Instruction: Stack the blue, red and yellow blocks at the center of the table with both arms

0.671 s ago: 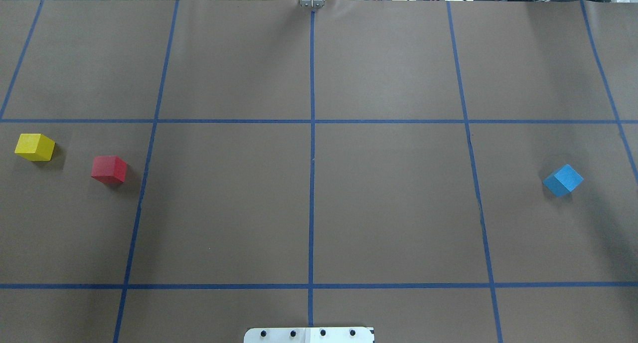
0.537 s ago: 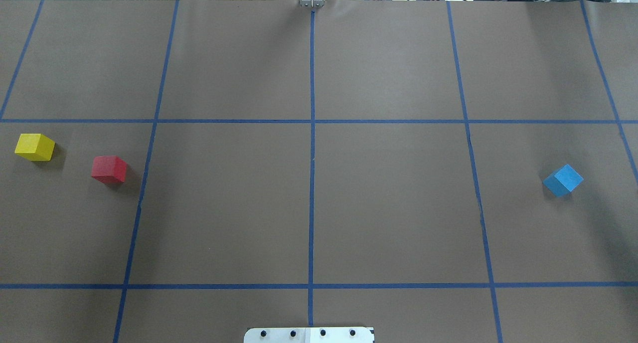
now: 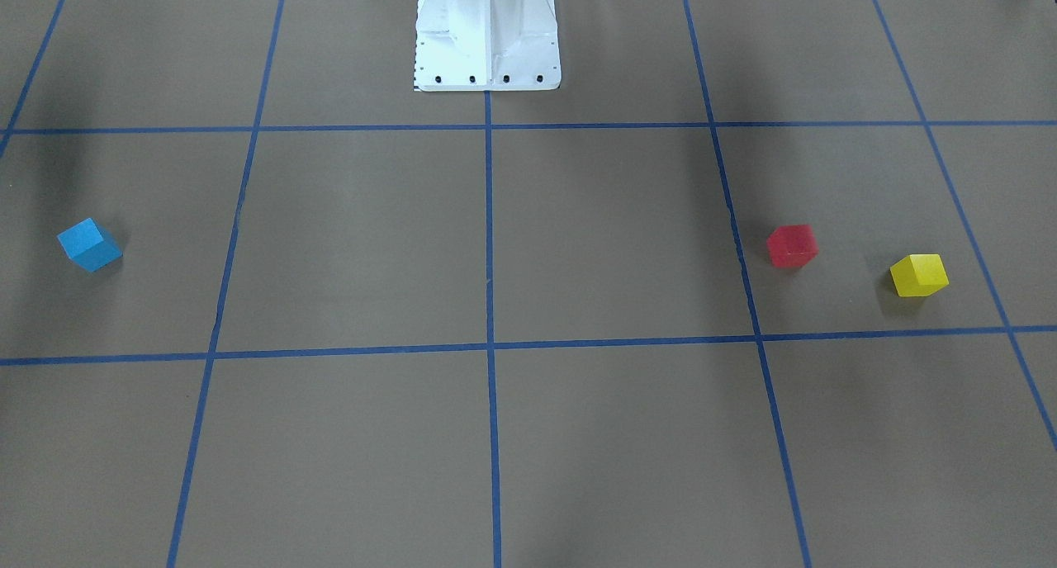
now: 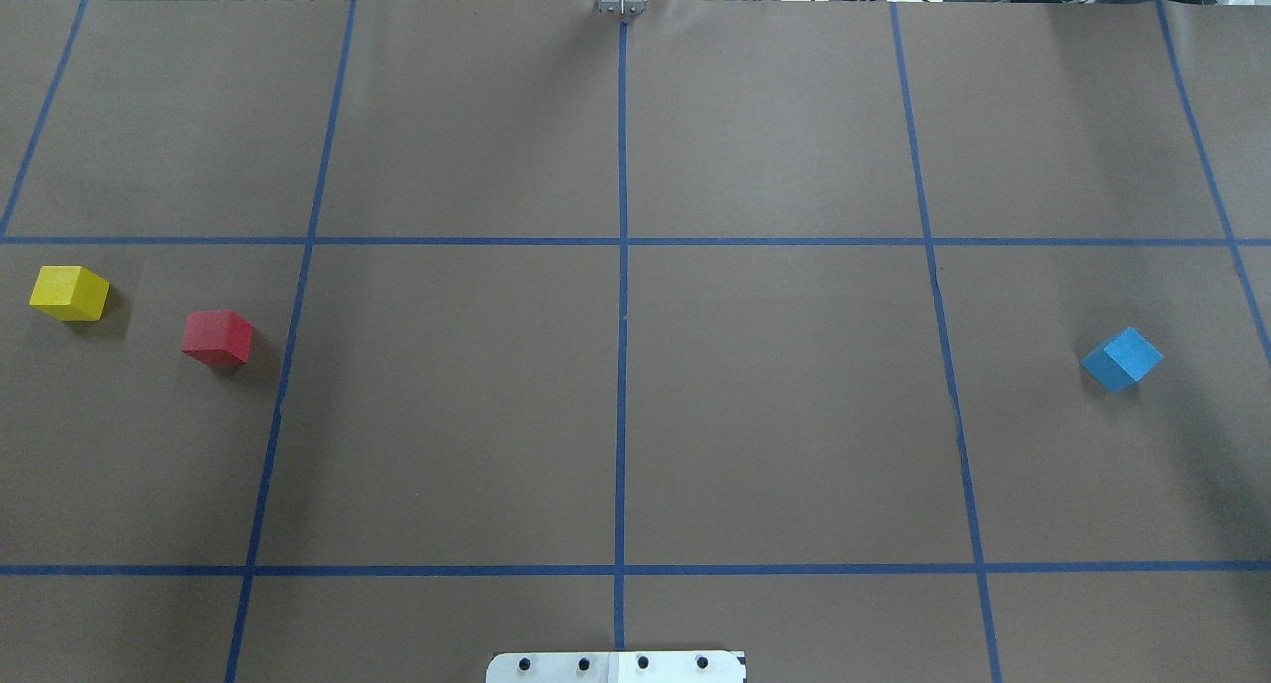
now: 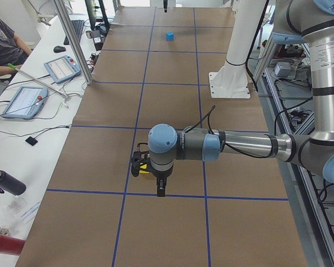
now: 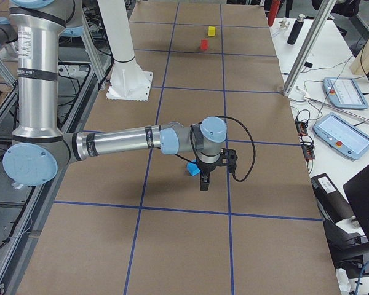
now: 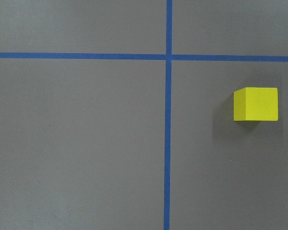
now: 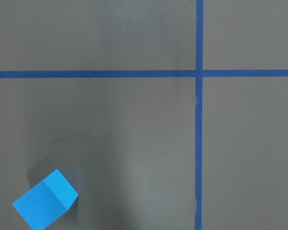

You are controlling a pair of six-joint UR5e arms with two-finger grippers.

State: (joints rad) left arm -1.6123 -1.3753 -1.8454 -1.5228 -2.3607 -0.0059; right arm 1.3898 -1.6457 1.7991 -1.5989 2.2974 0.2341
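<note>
Table (image 4: pixel 775 415): yellow block (image 4: pixel 70 293) near red block (image 4: pixel 217 338); blue block (image 4: pixel 1121 359) well apart.

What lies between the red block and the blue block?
No object: in the overhead view only bare table crossed by blue tape lines lies between the red block and the blue block. The yellow block sits beyond the red one.

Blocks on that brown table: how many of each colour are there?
Blue block: 1
Red block: 1
Yellow block: 1
Total: 3 blocks
</note>
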